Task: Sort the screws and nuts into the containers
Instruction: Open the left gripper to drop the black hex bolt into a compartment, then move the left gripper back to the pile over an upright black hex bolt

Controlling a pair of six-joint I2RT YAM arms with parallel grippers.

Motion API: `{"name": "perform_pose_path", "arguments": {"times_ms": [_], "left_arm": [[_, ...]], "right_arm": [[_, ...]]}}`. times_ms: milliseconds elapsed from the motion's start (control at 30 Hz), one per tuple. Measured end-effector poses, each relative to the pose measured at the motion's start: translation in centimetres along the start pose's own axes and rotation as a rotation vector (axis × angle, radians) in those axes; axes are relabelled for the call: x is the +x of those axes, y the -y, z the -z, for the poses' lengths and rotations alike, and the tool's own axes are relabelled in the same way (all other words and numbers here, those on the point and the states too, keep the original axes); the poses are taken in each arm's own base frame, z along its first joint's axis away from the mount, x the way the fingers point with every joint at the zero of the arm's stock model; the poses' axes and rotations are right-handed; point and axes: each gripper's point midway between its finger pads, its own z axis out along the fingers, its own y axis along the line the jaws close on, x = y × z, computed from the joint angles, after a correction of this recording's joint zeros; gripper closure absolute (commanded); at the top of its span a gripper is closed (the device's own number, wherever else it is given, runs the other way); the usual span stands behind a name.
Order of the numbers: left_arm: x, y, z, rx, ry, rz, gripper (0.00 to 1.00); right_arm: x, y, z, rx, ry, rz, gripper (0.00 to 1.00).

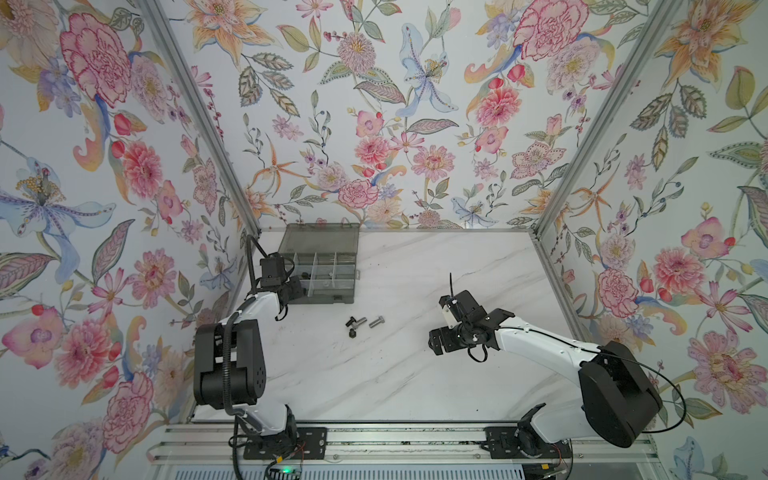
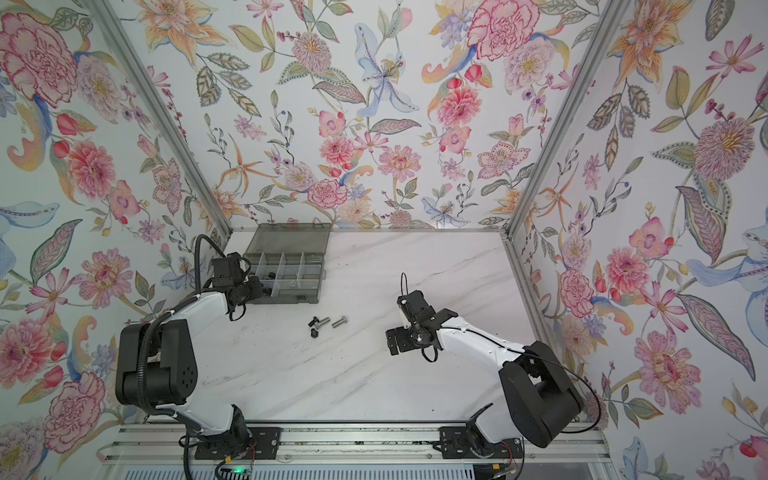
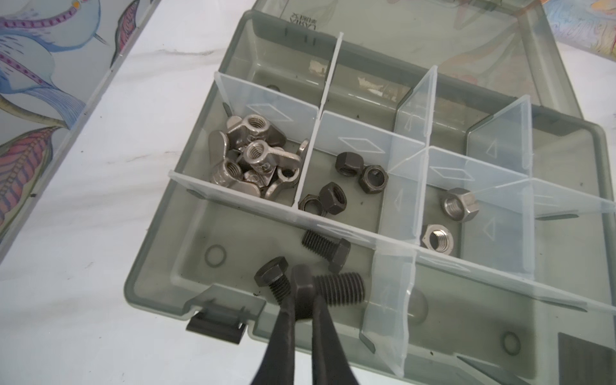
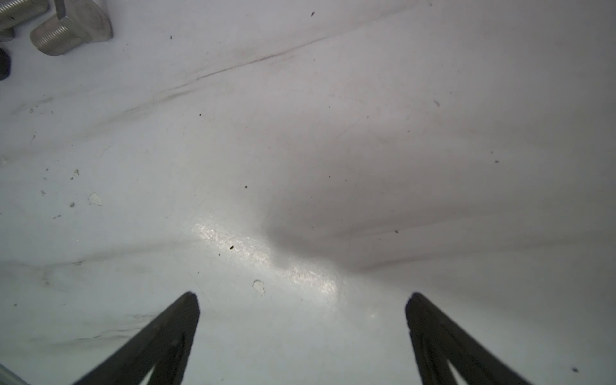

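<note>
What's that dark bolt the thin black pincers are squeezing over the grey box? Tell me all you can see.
It is a short black bolt of dull dark metal, with a six-sided head and a coarse threaded shank. The left gripper is shut on its head, and the shank sticks out sideways. It is at a corner cell of the organiser box, beside two similar black bolts. Whether it touches them or the floor is unclear.

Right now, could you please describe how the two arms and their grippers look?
Both arms have white link shells and bulky black joint housings, on black base plates bolted to an aluminium rail. The left arm carries a ribbed black cable conduit; the right arm a thin black cable. The left gripper and right gripper each have two slim, black, tapering fingers.
</note>
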Motion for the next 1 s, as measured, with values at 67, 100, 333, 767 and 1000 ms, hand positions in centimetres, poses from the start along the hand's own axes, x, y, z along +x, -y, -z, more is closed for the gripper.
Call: {"name": "perform_pose_path", "arguments": {"times_ms": [67,100,333,767,1000], "left_arm": [[0.4,-0.1,-0.4,-0.002,-0.014,-0.001,0.84],[0.5,-0.1,-0.5,-0.003,-0.018,-0.004,0.78],[0.4,0.0,-0.5,-0.002,-0.012,-0.006,0.55],[-3.0,3.1,6.8,0.102,0.173,-0.007,0.46],[2.4,9.5,10.2,0.224,0.154,-0.084,0.41]], "right_arm": [[0.0,0.0,0.0,0.0,0.0,0.0,0.01],[0.0,0.0,0.0,0.0,0.0,0.0,0.01],[0.0,0.0,0.0,0.0,0.0,0.0,0.01],[0.0,0.0,0.0,0.0,0.0,0.0,0.01],[0.0,0.0,-0.1,0.001,-0.002,0.0,0.01]]}}
